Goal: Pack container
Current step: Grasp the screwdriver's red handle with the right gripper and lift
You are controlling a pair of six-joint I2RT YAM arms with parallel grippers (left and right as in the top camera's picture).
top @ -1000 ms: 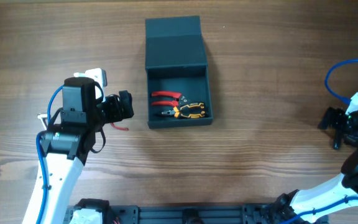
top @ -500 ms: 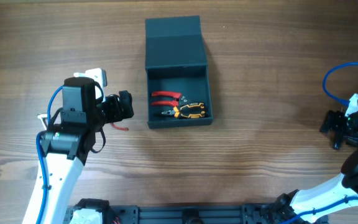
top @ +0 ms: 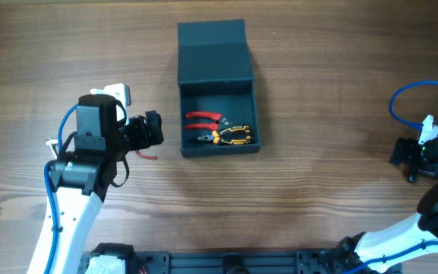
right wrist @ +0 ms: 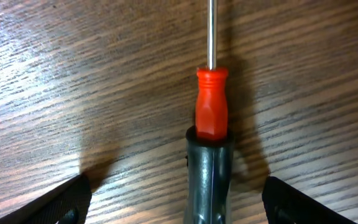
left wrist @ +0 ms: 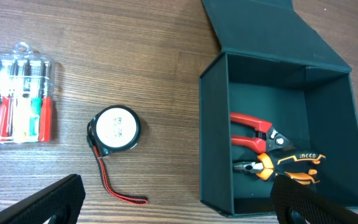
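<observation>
Judging by what lies where, we put the packing at about halfway. The container (top: pixel 217 99) sits midway between the desk's left and right edges, nearer the far edge, with its opening upward. Its long axis runs from near edge to far edge. Its lid (top: pixel 213 47) lies folded back toward the far edge, not yet closed.

The left gripper (left wrist: pixel 176 196) hovers just left of the container, jaws wide, carrying nothing. The right gripper (right wrist: pixel 174 198) hangs close to the right edge, jaws wide either side of a screwdriver (right wrist: pixel 211 102) without visibly touching it.

Packed already are the red-handled pliers (left wrist: pixel 253 129) and the orange-handled pliers (left wrist: pixel 286 167), touching each other in the box's near half. Left to pack, we reckon, are the cased screwdriver set (left wrist: pixel 16 96) and tape measure (left wrist: pixel 114 127) toward the left edge, and that loose screwdriver.
</observation>
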